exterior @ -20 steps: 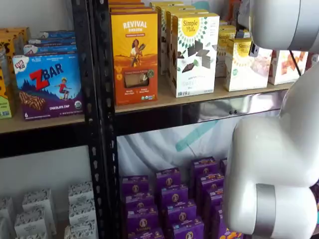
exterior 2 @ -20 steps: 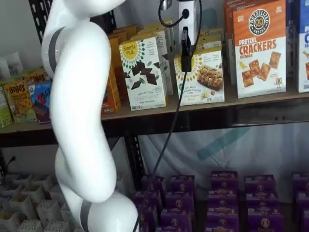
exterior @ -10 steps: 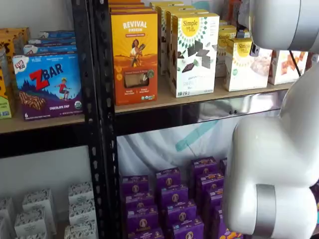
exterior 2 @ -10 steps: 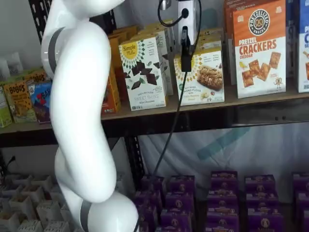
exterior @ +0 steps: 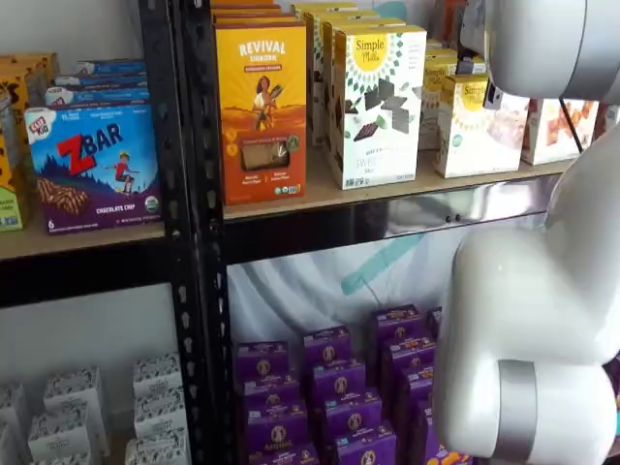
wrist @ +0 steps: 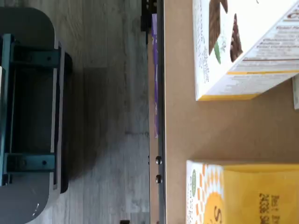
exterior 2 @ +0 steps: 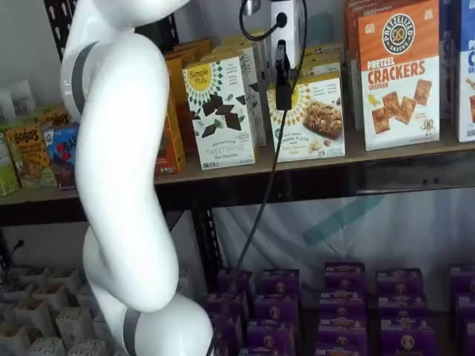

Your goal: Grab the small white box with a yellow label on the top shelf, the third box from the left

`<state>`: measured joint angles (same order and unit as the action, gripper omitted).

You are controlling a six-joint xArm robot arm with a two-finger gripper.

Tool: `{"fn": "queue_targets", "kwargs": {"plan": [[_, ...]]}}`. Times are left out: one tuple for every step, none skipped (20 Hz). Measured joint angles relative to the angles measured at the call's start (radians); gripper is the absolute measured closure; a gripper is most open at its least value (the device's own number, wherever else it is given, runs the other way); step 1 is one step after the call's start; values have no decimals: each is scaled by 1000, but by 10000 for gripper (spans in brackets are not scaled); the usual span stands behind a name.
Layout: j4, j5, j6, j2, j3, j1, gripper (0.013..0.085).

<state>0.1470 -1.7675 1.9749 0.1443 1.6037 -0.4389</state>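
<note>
Listing item one: the box point(exterior 2: 312, 111), a short cream-white carton with a yellow sunburst. It stands upright on the top shelf point(exterior 2: 223, 172), close to the front edge. The tall carton point(exterior 2: 220, 111) is at its 9 o'clock and the cracker box point(exterior 2: 398, 74) at its 3 o'clock, each with a clear gap. More cartons of the same kind are lined up behind it.

Handling, as a judgement:
- Weight: likely light, a thin paperboard biscuit pack.
- Stiffness: the walls probably give under a hard squeeze, so you should pinch gently.
- Surface: printed card, fairly smooth, so it may slide if held only by the corners.
- Hold: take it across the two narrow sides, at about mid height. The gaps at 9 and 3 o'clock look wide enough for a finger each.

Item two: the claw point(exterior 2: 283, 102). In a shelf view it hangs from the 12 o'clock edge, pointing down, right in front of the box's face near its 9 o'clock edge. Only a black finger shows, side-on, with the cable point(exterior 2: 260, 193) trailing to 6 o'clock. You may count it as released, spread to its widest, with nothing in it.

Item three: the arm point(exterior 2: 119, 185). It rises in a tall bend in the foreground, between the cameras and the shelf. The wrist camera looks down past the shelf's front edge at the carton tops.
</note>
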Motion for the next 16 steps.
{"fn": "queue_targets", "kwargs": {"plan": [[-1, 1, -1, 1, -1, 1, 130], [-1, 2, -1, 2, -2, 2, 130], [-1, 2, -2, 2, -1, 2, 130], [-1, 1, -2, 2, -1, 2, 130], [-1, 0, -2, 1, 0, 2, 170], [0, -3, -3, 0, 2, 2, 210], [1, -3, -3, 0, 3, 2, 250], [2, -3, -2, 0, 3, 1, 290], [3, -3, -2, 0, 3, 0, 290], [4, -2, -2, 1, 3, 0, 330], [4, 0, -1, 2, 2, 0, 330], [3, 1, -1, 3, 1, 0, 330], [4, 2, -1, 3, 1, 0, 330], [6, 2, -1, 3, 1, -1, 330], [7, 2, -1, 3, 1, -2, 330], [9, 3, 0, 3, 2, -2, 330]]}}
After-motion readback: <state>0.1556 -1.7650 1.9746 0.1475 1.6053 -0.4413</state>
